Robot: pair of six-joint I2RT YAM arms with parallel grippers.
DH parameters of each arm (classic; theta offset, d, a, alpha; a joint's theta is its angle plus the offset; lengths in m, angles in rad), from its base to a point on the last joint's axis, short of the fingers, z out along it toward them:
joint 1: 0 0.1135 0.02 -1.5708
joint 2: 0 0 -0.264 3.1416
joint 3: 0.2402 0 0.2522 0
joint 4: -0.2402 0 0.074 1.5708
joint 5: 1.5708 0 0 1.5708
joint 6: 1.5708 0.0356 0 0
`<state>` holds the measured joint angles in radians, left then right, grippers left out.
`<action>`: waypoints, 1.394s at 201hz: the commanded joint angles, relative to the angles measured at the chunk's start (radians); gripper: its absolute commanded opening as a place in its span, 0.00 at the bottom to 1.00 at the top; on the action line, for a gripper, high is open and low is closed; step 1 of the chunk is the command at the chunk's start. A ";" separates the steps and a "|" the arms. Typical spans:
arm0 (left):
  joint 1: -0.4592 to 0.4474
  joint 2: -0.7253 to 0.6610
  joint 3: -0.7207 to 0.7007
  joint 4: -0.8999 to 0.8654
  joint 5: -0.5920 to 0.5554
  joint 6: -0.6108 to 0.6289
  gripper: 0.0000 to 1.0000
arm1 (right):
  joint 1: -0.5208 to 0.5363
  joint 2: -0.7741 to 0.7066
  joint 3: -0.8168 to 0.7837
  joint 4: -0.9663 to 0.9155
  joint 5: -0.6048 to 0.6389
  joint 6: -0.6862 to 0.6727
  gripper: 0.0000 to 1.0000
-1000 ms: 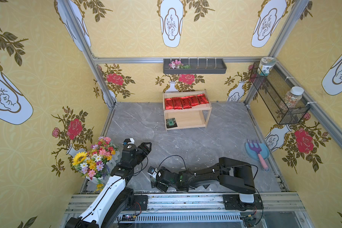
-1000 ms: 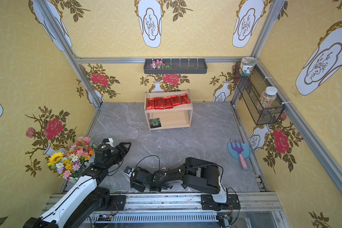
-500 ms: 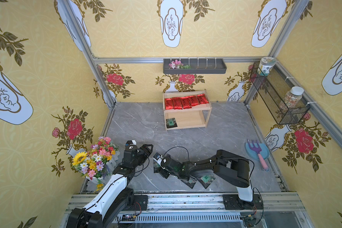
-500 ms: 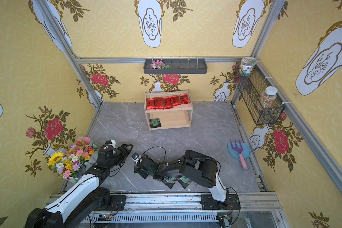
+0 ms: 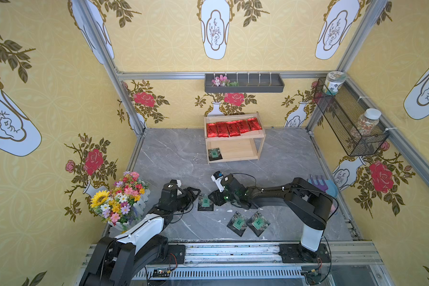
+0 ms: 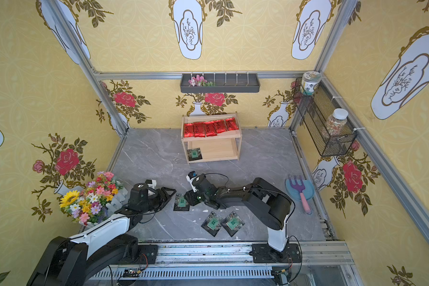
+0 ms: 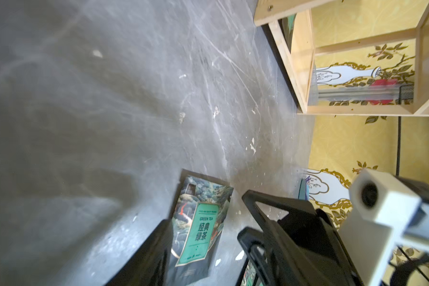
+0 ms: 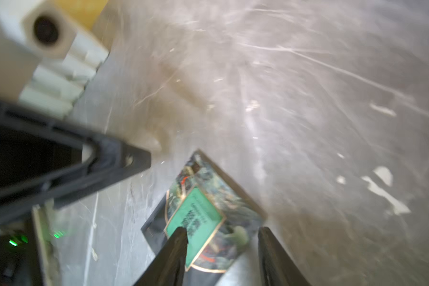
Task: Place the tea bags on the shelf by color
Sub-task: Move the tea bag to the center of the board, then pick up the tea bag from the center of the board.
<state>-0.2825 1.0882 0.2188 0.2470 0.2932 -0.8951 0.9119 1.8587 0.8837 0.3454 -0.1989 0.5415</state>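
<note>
The wooden shelf [image 5: 259, 135] [image 6: 235, 135] stands at the back wall. Several red tea bags [image 5: 233, 128] [image 6: 209, 128] lie in a row on its top board; one green-labelled packet [image 5: 214, 154] [image 6: 194, 154] lies on the lower board. Another green packet [image 5: 205, 201] [image 6: 181, 201] [image 7: 198, 227] [image 8: 203, 218] lies flat on the floor between both grippers. My left gripper [image 5: 196, 194] [image 6: 171, 195] [image 7: 201, 250] is open at one side of it. My right gripper [image 5: 214, 198] [image 6: 190, 198] [image 8: 223, 237] is open, its jaws low over the packet. Two more green packets [image 5: 238, 222] [image 5: 258, 222] lie near the front.
A flower bouquet [image 5: 120, 198] stands close behind my left arm. A blue dustpan with a purple rake [image 5: 325, 185] lies by the right wall. A dark wall tray [image 5: 244, 83] and a mesh basket [image 5: 349, 123] with jars hang above the floor.
My right arm has swung away from the front edge toward the left gripper, uncovering two green packets. The left gripper has edged toward the packet between them. Both jaws have narrowed a little.
</note>
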 commanded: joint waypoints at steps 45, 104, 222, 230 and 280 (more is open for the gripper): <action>-0.054 0.132 0.030 0.044 0.009 0.055 0.60 | -0.054 0.026 -0.058 0.142 -0.195 0.318 0.45; -0.080 0.123 -0.029 0.129 0.021 0.015 0.61 | -0.076 0.109 -0.033 0.245 -0.296 0.416 0.43; -0.068 0.019 -0.036 0.162 0.046 -0.003 0.65 | -0.137 0.140 -0.029 0.410 -0.433 0.455 0.09; -0.063 -0.009 -0.037 0.173 0.067 -0.008 0.67 | -0.152 0.125 -0.037 0.425 -0.462 0.440 0.08; -0.024 -0.062 -0.062 0.431 0.267 -0.086 0.72 | -0.226 0.057 -0.024 0.503 -0.729 0.428 0.06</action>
<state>-0.3168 1.0164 0.1738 0.4957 0.4271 -0.9298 0.6907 1.9381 0.8318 0.7872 -0.7692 0.9924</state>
